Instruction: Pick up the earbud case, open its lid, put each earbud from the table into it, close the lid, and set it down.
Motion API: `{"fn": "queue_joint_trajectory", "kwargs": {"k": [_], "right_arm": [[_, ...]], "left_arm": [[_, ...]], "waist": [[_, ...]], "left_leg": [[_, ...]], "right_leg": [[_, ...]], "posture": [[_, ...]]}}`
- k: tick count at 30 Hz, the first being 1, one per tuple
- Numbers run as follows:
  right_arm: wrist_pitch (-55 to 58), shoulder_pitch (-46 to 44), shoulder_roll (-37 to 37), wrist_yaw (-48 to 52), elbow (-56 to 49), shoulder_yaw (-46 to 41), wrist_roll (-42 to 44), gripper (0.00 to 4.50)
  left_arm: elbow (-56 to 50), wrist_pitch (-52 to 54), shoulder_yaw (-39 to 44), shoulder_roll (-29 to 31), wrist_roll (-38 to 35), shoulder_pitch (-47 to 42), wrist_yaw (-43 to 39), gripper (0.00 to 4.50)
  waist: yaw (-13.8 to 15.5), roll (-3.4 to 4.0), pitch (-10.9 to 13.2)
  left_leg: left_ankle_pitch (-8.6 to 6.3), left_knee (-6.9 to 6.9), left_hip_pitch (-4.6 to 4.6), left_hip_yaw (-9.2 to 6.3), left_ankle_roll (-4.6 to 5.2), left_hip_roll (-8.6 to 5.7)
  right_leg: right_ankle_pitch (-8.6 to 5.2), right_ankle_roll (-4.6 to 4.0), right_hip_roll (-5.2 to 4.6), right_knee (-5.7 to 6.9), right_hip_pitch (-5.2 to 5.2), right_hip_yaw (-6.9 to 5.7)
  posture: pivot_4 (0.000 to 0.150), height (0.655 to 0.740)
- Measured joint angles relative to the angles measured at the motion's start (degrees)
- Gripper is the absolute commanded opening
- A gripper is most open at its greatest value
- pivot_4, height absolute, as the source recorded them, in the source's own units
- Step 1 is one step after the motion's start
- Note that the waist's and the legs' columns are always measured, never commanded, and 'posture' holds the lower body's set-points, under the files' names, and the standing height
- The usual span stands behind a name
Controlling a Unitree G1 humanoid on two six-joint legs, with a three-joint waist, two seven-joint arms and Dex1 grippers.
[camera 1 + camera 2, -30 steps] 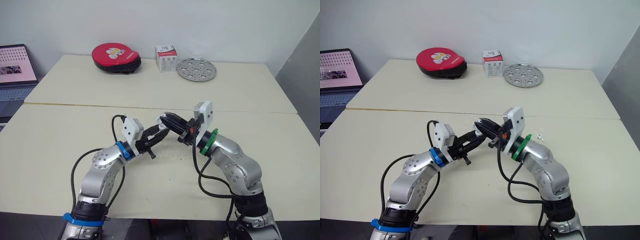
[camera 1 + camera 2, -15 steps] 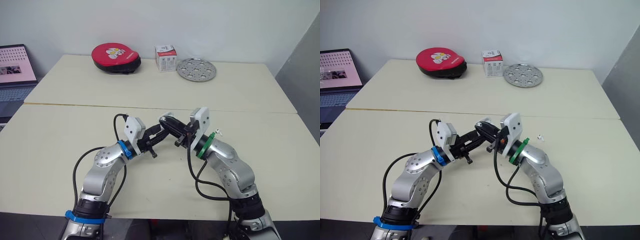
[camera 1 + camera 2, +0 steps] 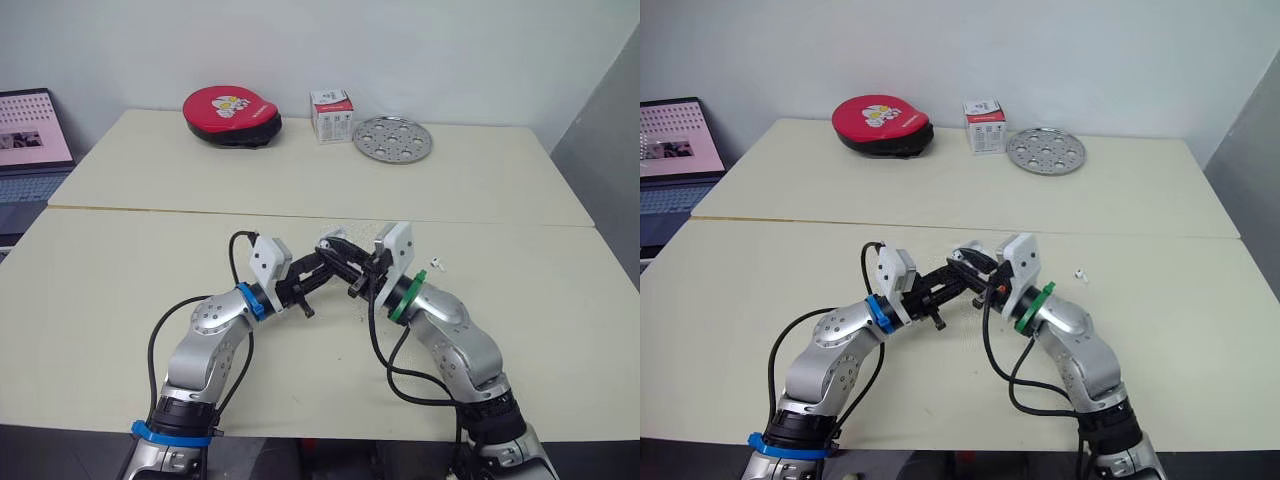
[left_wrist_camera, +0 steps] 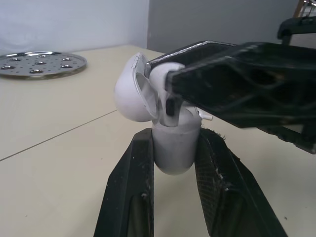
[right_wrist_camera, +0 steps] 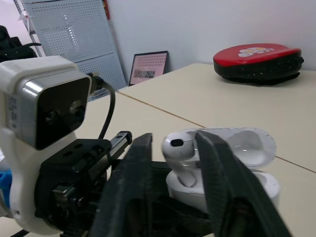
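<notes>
Change over the last second: your right pincer [image 5: 174, 140] is now further in toward the left one; a second ago its wrist sat further out toward the right edge. The earbud [image 5: 180, 153] it pinches now has its stem down in the earbud case [image 4: 174, 150], head still proud of the rim.

Your left pincer [image 3: 318, 270] is clamped on the case body, holding it off the worktop [image 3: 120, 300] over the middle of the near one. The lid [image 4: 129, 96] is flipped back, open.

With the arm shifted, the second earbud [image 3: 436, 264] lies in plain sight on the worktop toward the right edge, well apart from the case.

My read: first insertion is nearly done but not seated. You need to press it home, let go, then fetch the second one. Lid close and set-down remain.
</notes>
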Motion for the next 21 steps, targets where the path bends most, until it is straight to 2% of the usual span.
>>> {"fn": "queue_joint_trajectory", "kwargs": {"k": [6,15,21], "right_arm": [[0.28,0.29,-1.4,-0.64,-1.38,-0.48,-0.84,4.45],[3.84,2.6,-8.75,1.22,-8.18,-1.96,1.09,4.5],[6.35,2.05,-10.95,2.65,-11.73,-2.71,3.3,4.5]], "left_arm": [[-0.05,0.21,0.0,0.14,-0.01,0.0,-0.05,0.78],[-0.4,-0.58,0.02,0.16,-0.07,-0.33,-0.15,0.78],[-0.37,-0.69,0.02,0.15,-0.07,-0.47,-0.2,0.78]], "waist": [[0.01,0.0,0.0],[0.02,0.0,0.01],[0.02,0.0,0.01]], "left_leg": [[0.0,0.0,-0.01,0.01,0.0,-0.01],[0.0,-0.02,-0.01,0.02,0.0,-0.01],[0.0,-0.04,-0.01,0.01,0.0,-0.01]], "right_leg": [[0.0,0.0,-0.01,-0.02,0.0,0.01],[0.0,0.0,0.0,-0.05,0.01,0.02],[0.0,0.0,0.01,-0.05,0.01,0.03]], "posture": [[0.15,0.74],[0.15,0.74],[0.15,0.74]]}}
